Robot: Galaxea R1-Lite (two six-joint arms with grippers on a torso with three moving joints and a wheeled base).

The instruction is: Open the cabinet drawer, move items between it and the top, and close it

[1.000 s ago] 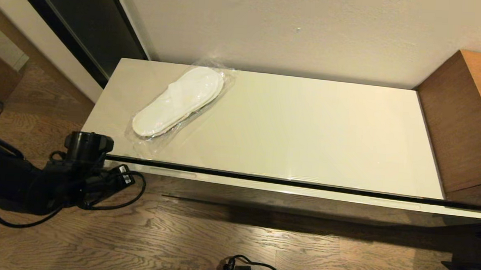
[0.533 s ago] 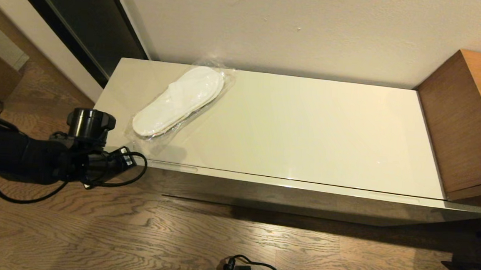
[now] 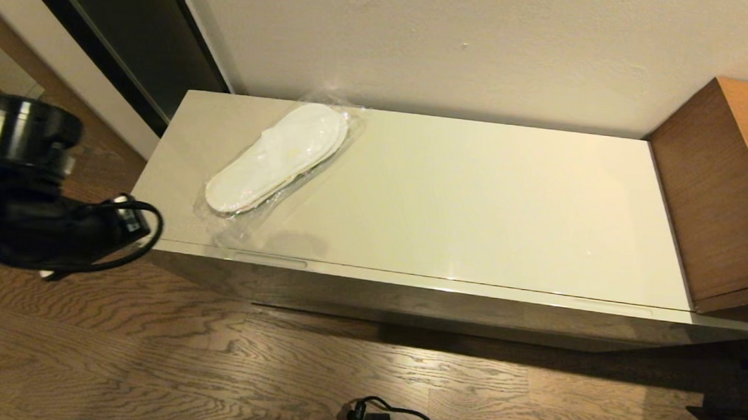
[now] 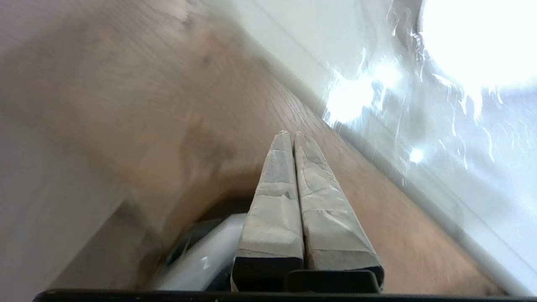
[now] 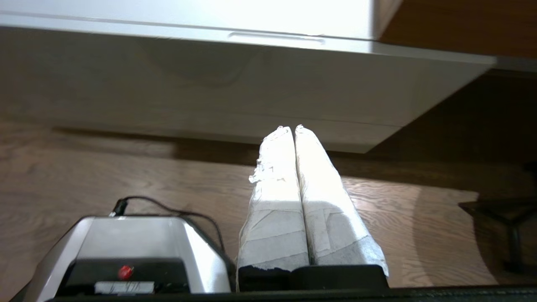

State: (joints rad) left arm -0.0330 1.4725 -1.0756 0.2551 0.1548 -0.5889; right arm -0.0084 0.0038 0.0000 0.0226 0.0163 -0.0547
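The cabinet drawer (image 3: 407,296) sits flush under the top (image 3: 465,202). The slippers (image 3: 280,155) (bagged in clear plastic) lie near the top's back-left corner. The wrist views show the claws: the left claw (image 4: 292,135), pressed closed and empty, hangs off the top's left end; the right claw (image 5: 292,128), likewise closed, points at the drawer front above the floor (image 3: 208,369).

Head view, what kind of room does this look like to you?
Probably a hotel room or a bedroom entryway. Bagged white slippers lie on the top of a low glossy cabinet against a plain wall, beside a brown wooden cabinet, with a wood-plank floor below.
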